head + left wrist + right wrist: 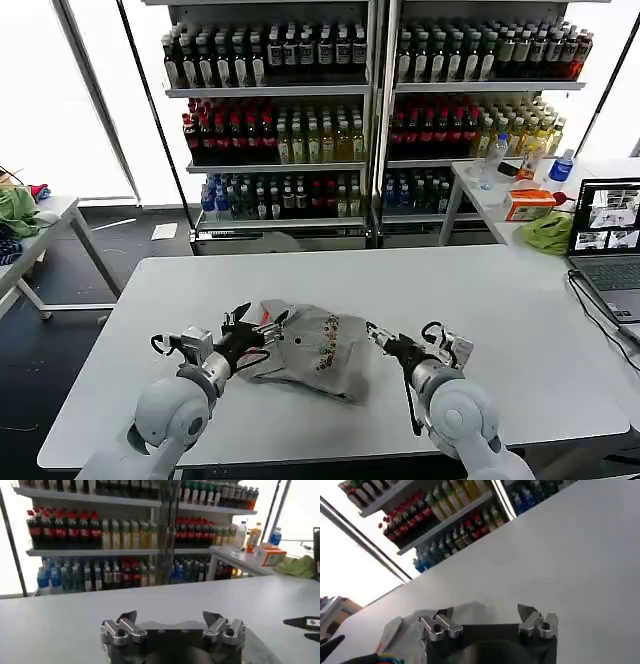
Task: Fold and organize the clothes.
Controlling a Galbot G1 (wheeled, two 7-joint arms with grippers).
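A white table (500, 300) lay under the grippers, drink-bottle shelves (370, 110) stood well beyond them, and a laptop (607, 240), green cloth (548, 232) and orange box (528, 205) sat off right.

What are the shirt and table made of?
The shirt looks like soft matte cotton knit: it crumples in loose folds. The table looks like smooth laminate or painted board, pale grey with faint sheen; which one is unclear.
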